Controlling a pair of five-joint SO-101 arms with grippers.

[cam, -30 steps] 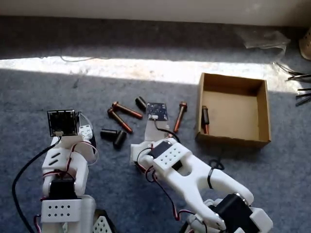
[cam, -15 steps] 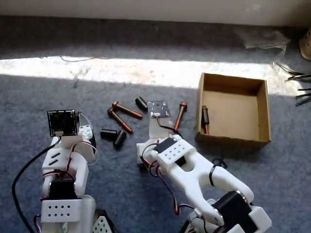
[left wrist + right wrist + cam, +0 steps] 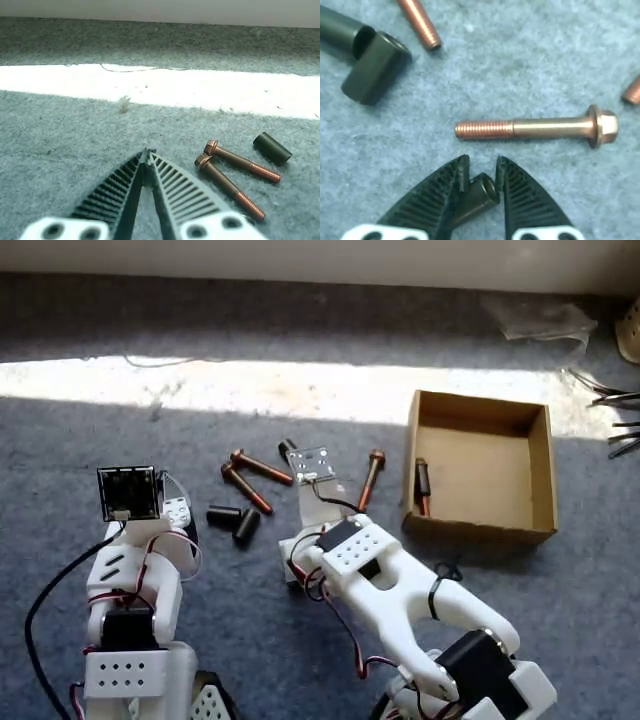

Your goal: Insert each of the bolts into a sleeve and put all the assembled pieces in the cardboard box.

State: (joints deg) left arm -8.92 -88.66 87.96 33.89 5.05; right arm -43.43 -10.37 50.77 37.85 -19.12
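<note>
Grey fuzzy felt is covering the tabletop. Right pincer (image 3: 481, 167) is pinching a dark matte sleeve (image 3: 479, 192) in its ribbed jaws with the bore facing out, probably so the coppery threaded bolt (image 3: 535, 128) lying just ahead can slide in. Left pincer (image 3: 147, 159) is sitting closed and empty. Cardboard box (image 3: 480, 530) is sitting toward the tabletop's right edge, with one assembled piece (image 3: 422, 485) inside.

Legible text, labels, brands, numbers, signs: none in any view. Cardboard box (image 3: 478, 528), right of the frame in the high view: plain brown walls, no print discernible. Bolt (image 3: 540, 128), centre of the right wrist view: bare copper-coloured head and shank, no stamping that can be read.
</note>
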